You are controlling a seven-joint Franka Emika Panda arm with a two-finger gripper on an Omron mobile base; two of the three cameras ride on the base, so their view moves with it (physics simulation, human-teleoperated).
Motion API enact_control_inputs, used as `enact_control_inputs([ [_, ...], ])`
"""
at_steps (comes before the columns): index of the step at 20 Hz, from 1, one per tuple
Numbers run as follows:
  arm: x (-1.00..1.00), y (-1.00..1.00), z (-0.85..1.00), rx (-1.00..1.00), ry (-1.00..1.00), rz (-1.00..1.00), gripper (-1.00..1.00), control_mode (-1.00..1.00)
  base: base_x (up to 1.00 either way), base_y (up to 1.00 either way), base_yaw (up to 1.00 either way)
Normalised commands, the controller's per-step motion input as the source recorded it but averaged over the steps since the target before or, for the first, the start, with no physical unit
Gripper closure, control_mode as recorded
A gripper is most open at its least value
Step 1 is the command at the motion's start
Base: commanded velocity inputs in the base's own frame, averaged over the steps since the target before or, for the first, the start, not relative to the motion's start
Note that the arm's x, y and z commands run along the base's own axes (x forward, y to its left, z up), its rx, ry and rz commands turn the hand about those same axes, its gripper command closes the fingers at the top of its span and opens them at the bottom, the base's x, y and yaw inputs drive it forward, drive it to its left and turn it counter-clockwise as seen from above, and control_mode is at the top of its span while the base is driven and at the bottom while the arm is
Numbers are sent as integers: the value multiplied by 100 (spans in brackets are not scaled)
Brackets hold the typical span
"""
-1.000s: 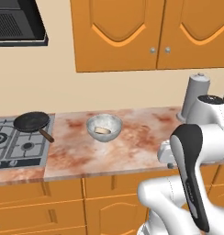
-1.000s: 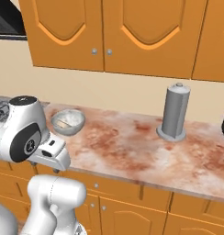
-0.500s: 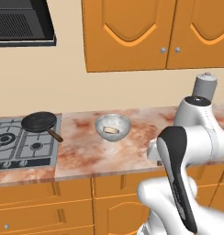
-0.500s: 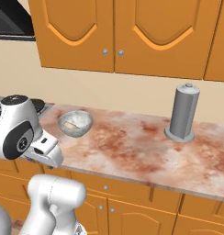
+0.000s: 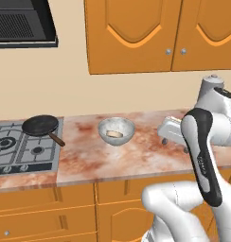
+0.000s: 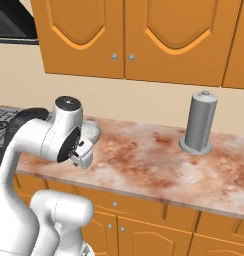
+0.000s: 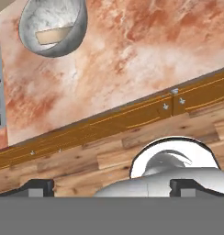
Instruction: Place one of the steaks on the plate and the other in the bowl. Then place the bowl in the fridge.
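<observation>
Gripper [image 7: 112,186] hanging wide open, holding nothing, touching nothing. Bowl [image 7: 53,26] sitting on counter [image 7: 146,59] well ahead of fingertips, carrying one tan steak [image 7: 52,35] inside.

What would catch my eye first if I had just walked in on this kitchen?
Probably the big white robot arm in the foreground. Past it, a grey bowl with a steak inside sits on the reddish marble counter, right of a black frying pan on the stove.

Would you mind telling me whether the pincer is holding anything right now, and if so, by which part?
Nothing is held. The pincer is open and empty, well short of the bowl, which sits on the counter with a steak inside.
</observation>
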Motion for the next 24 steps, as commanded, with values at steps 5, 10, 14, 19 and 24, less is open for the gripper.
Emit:
enact_control_inputs([
  [5, 87, -21, -5, 29, 12, -4, -100, -100, 0, 0, 0],
  [10, 50, 0, -38, 7, -5, 0, -100, -100, 0, 0, 0],
  [14, 40, 0, -36, 4, -5, 0, -100, -100, 0, 0, 0],
  [19, 67, 18, -21, 0, 0, 0, -100, -100, 0, 0, 0],
  [24, 88, 33, -28, 0, 0, -2, -100, -100, 0, 0, 0],
])
